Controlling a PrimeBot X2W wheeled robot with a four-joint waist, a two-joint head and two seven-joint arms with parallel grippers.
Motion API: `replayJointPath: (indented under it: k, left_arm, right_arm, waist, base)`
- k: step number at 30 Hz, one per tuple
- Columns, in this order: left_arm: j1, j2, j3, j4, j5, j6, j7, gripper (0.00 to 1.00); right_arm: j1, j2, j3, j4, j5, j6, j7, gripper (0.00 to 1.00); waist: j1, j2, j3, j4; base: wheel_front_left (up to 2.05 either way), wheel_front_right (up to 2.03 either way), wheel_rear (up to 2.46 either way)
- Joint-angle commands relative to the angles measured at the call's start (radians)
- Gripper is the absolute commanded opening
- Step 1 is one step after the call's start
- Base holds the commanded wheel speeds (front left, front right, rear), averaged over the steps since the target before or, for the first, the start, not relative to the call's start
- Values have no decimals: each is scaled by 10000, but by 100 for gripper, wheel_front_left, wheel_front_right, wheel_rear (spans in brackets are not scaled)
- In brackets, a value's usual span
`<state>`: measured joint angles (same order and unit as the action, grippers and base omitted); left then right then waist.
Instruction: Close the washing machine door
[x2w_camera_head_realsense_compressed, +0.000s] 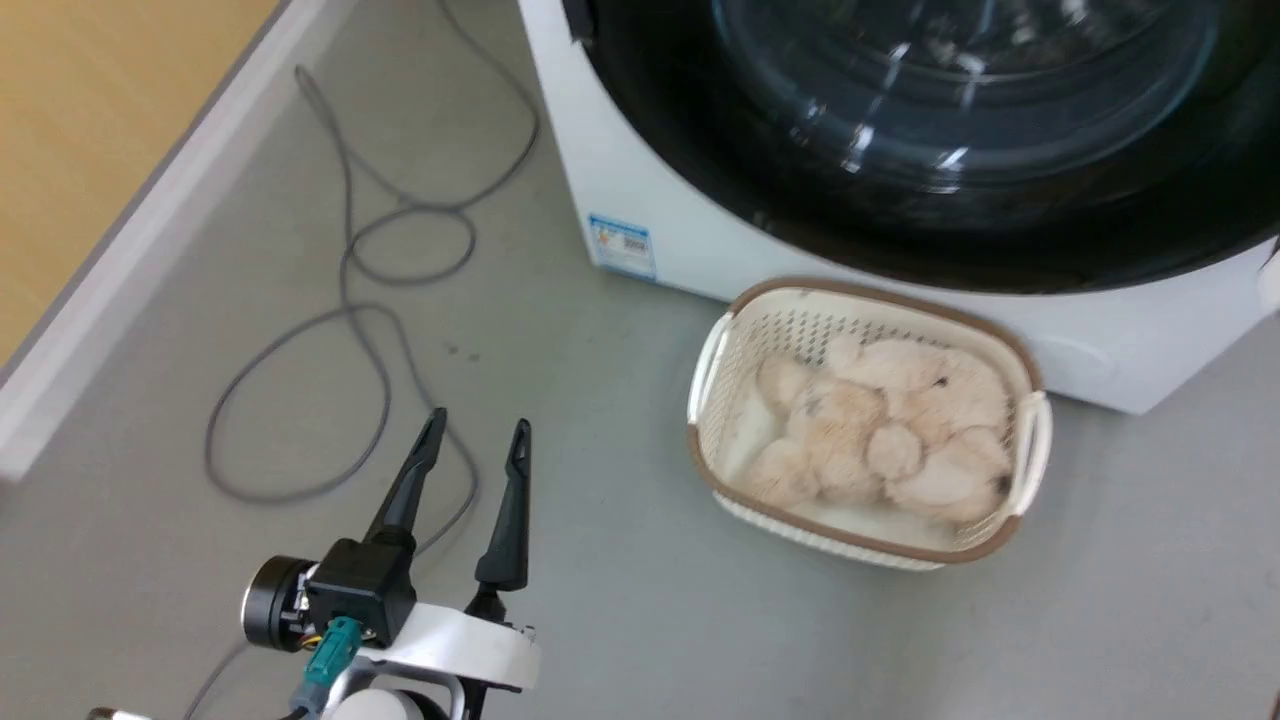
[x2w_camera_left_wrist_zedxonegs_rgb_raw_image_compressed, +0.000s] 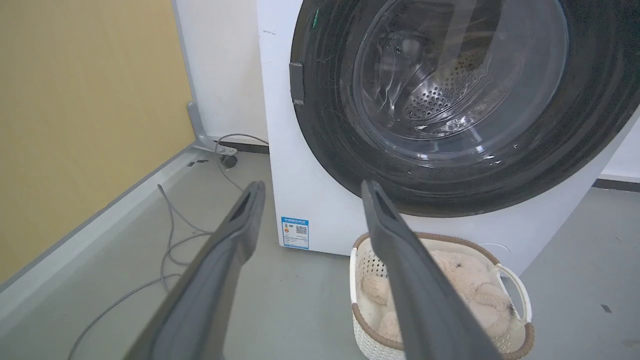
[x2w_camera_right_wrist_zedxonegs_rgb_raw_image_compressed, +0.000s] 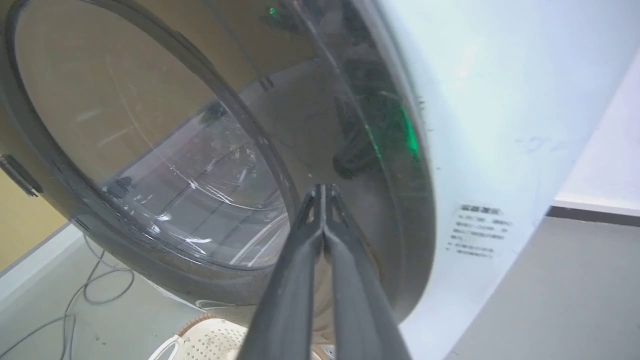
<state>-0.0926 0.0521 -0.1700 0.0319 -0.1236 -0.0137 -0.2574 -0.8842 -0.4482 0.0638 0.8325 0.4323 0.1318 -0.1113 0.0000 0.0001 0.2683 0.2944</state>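
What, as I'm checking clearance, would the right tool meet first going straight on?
The washing machine door: the shut right tool points at its dark rim beside the glass, probably close; depth unclear.

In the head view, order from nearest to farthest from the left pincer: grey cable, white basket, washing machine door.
1. The grey cable, on the floor beside the left pincer.
2. The white basket, further right.
3. The washing machine door, beyond the basket, top right.

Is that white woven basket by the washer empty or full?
Filled: pale fluffy plush toys lie heaped inside the brown-rimmed white woven basket.
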Motion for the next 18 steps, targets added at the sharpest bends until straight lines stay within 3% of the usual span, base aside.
replayJointPath:
  k: [1, 9, 18]
  left_arm:
    - [-20, -3, 63, 42, 81, -37, -43, 100]
    - [454, 65, 360, 409, 178, -166, -43, 100]
    - [1005, 157, 581, 765, 183, -193, -43, 100]
  right_arm:
    - [397, 73, 138, -138, 163, -11, -147, 0]
    - [3403, 432, 1192, -2179, 1014, -11, -1022, 0]
    - [6433, 1239, 263, -4574, 111, -11, -1344, 0]
  waist:
    - [0, -1, -378, -310]
    - [0, -1, -1667, -1285]
    - [0, -1, -2496, -2081]
  base:
    - [0, 0, 0]
    - [0, 0, 0]
    - [0, 0, 0]
